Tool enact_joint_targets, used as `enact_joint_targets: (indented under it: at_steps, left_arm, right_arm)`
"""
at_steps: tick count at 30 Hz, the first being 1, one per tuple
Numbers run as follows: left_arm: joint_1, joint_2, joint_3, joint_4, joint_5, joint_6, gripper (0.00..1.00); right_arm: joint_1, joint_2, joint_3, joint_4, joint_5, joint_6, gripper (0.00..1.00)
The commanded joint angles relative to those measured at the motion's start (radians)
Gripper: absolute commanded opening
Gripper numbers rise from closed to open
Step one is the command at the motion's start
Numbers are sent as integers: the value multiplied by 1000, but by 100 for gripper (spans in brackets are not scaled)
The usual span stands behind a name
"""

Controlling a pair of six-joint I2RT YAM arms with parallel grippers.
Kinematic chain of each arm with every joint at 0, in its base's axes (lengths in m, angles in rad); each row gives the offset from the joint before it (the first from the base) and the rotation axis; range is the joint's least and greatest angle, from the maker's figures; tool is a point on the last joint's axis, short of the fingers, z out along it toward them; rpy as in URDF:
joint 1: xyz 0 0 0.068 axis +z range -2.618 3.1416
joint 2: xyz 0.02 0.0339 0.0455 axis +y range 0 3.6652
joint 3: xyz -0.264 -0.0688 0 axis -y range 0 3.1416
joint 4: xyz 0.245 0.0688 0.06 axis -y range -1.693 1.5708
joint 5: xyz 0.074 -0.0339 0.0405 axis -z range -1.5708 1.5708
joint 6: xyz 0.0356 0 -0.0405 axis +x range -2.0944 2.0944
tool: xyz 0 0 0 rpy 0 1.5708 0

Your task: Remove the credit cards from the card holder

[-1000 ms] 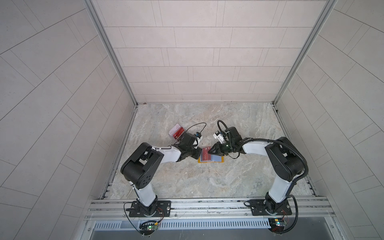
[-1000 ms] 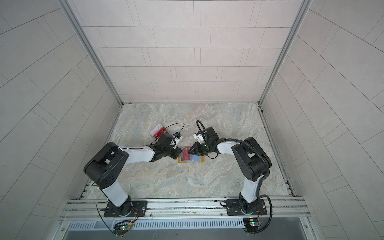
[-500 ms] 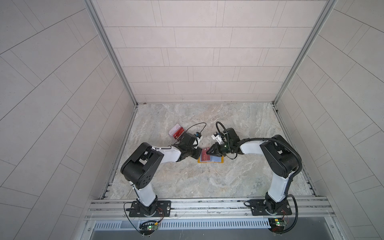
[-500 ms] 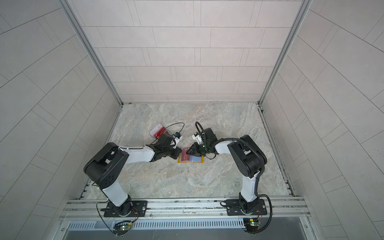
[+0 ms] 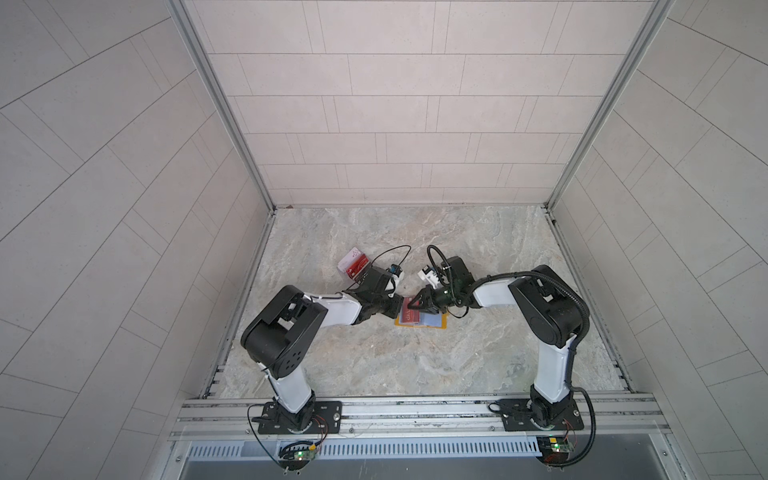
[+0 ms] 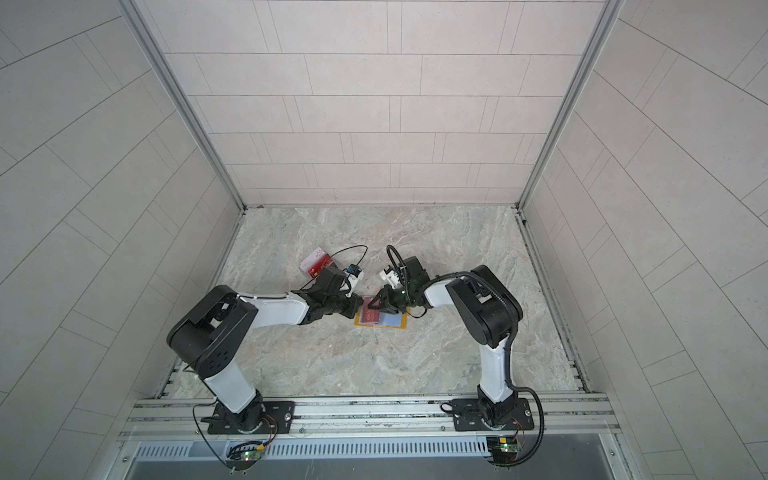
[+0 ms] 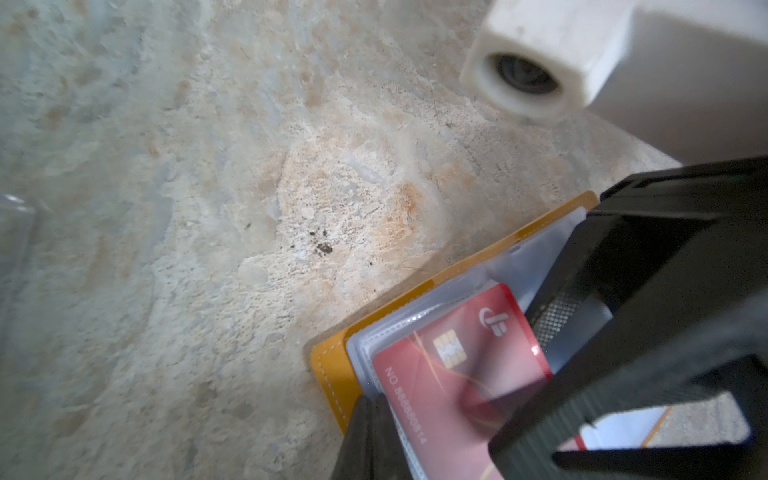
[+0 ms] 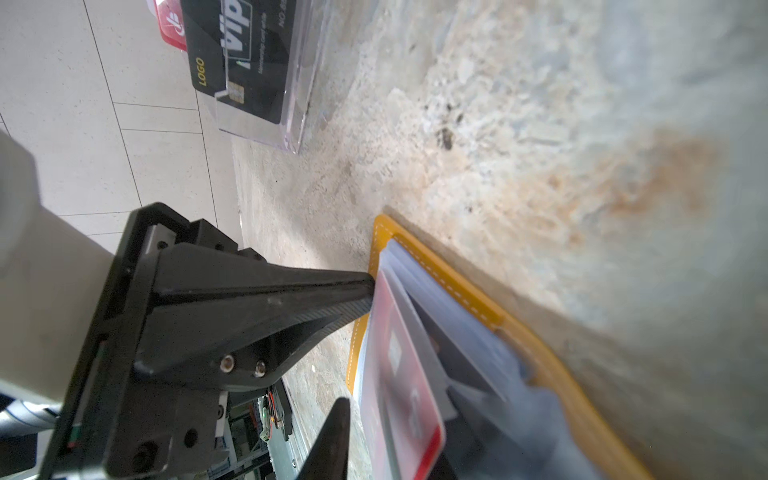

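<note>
Right arm has drawn slightly in toward the card holder (image 5: 423, 322); nothing else shifted. Holder lies open on the table (image 5: 374, 361). Right gripper (image 5: 415, 305) is open at a red card (image 7: 453, 374) partway out of its sleeve. Left gripper (image 5: 392, 311), jaws together, presses the holder's edge. Clear box (image 5: 353, 262) with cards sits beyond.

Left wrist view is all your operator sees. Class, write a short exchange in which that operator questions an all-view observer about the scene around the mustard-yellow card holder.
Operator: Are any cards outside the holder?
Observer: Yes. The right wrist view shows a black VIP card inside a clear plastic box.
Operator: Is the left gripper open?
Observer: No. The left gripper is shut, with its tip at the edge of the mustard-yellow booklet-style card holder.
</note>
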Motion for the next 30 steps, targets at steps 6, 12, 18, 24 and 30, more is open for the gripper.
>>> enact_joint_targets:
  at_steps: [6, 12, 18, 24, 30]
  left_arm:
    - [-6, 12, -32, -85, 20, -5, 0]
    - [-6, 13, -35, -88, 15, -1, 0]
    - [-6, 15, -40, -88, 9, 1, 0]
    - [-6, 16, -45, -87, 6, 1, 0]
    - [-6, 12, -43, -94, 3, 4, 0]
  right_arm:
    - [16, 26, 18, 46, -7, 18, 26]
    - [8, 4, 0, 60, -23, 20, 25]
    - [-22, -24, -17, 72, -46, 25, 24]
    - [-36, -45, -30, 82, -63, 26, 24]
    - [-53, -52, -55, 135, -74, 57, 23]
